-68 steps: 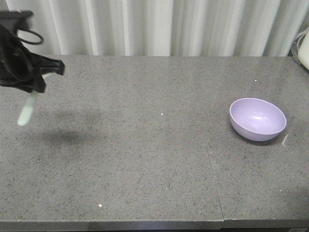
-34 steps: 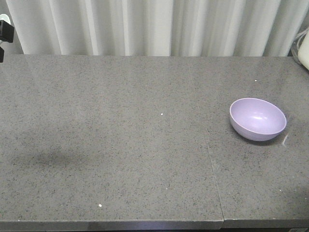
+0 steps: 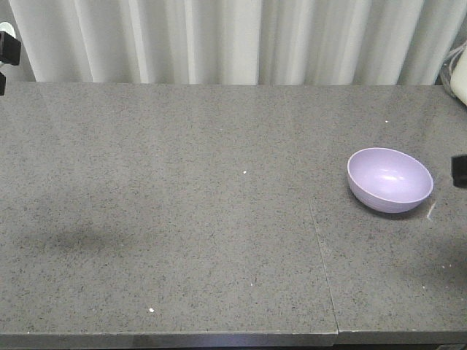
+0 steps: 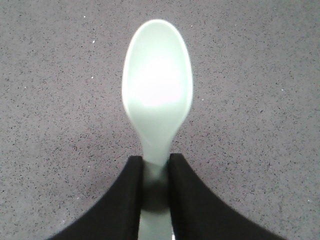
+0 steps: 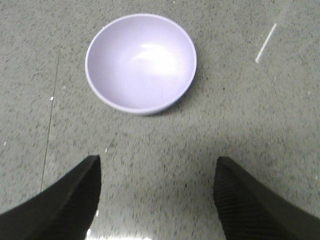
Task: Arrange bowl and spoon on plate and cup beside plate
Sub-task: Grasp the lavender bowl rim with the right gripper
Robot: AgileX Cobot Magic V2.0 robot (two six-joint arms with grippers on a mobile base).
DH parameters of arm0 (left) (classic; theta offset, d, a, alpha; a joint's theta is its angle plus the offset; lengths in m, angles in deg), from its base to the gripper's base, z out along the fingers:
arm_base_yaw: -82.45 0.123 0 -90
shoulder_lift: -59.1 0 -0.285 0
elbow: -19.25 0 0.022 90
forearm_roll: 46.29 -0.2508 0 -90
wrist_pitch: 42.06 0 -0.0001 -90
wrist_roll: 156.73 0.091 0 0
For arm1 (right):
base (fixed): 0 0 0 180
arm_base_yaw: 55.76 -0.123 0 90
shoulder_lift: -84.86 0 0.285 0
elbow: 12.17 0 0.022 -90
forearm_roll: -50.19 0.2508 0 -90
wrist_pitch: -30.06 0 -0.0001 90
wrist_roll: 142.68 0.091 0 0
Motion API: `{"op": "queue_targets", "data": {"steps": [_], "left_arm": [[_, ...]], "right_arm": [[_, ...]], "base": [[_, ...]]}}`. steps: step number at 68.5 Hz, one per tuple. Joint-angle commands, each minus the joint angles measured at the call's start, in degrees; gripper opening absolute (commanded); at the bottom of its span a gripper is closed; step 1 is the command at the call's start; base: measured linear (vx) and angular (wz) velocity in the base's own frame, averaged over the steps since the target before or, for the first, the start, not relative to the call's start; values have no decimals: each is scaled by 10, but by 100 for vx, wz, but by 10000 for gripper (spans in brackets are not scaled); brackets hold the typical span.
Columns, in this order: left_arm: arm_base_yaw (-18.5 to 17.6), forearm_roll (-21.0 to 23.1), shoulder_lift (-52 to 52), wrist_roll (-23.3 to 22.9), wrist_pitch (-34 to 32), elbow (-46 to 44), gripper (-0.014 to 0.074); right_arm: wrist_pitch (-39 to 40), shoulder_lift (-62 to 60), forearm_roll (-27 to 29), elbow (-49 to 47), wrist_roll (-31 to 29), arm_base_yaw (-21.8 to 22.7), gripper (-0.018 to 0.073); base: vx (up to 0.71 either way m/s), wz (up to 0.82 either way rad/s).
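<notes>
Gone from the front view's left edge is our left pincer (image 4: 156,170), pinching the spoon (image 4: 156,90) by its handle, while our right pincer (image 5: 157,172), spread wide, edges in at the frame's right toward the bowl (image 5: 141,62) on the table (image 3: 182,219), likely our next grasp.

No text, label, brand, number or sign can be read on anything in view.
</notes>
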Motion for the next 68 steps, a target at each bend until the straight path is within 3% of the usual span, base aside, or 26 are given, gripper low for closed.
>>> {"op": "queue_targets", "data": {"steps": [1,22,52,68], "left_arm": [[-4,3,-15,2,-13,-14,-6],[-4,3,-15,2,-13,-14,-6],[-4,3,-15,2,-13,-14,-6],[-4,3,-15,2,-13,-14,-6]], "right_arm": [[42,45,-14,-45,1,8,482],[85,212,14,-118,-65,71,482],[151,360,41,-151,-94,70,477],[159,392,42,-150,-94,70,375]], "base": [[0,0],[0,0],[0,0],[0,0]]}}
